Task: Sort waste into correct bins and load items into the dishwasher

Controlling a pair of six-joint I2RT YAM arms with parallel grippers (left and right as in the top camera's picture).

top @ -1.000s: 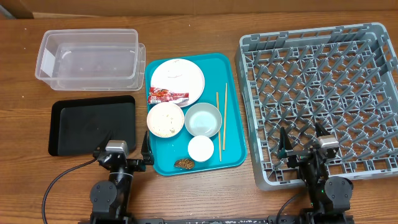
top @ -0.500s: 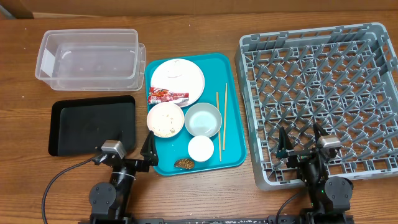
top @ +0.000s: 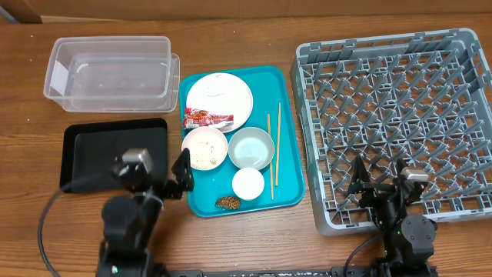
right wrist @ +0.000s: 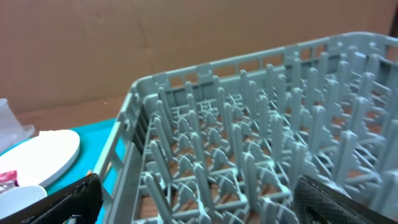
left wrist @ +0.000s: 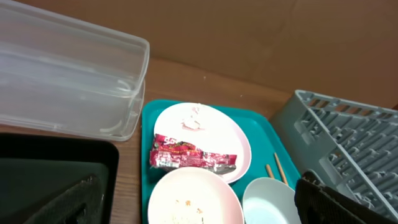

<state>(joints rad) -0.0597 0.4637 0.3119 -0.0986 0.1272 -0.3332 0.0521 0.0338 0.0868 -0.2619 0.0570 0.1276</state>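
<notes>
The empty grey dish rack (top: 392,100) fills the frame's right, the clear tub (top: 108,45) and black tray (top: 88,150) the left, seemingly one side per arm. At the bottom edge, left gripper (top: 151,175) and right gripper (top: 380,185) gape wide, empty; the red wrapper (top: 207,118) lies centre, against the plate (top: 240,106).
</notes>
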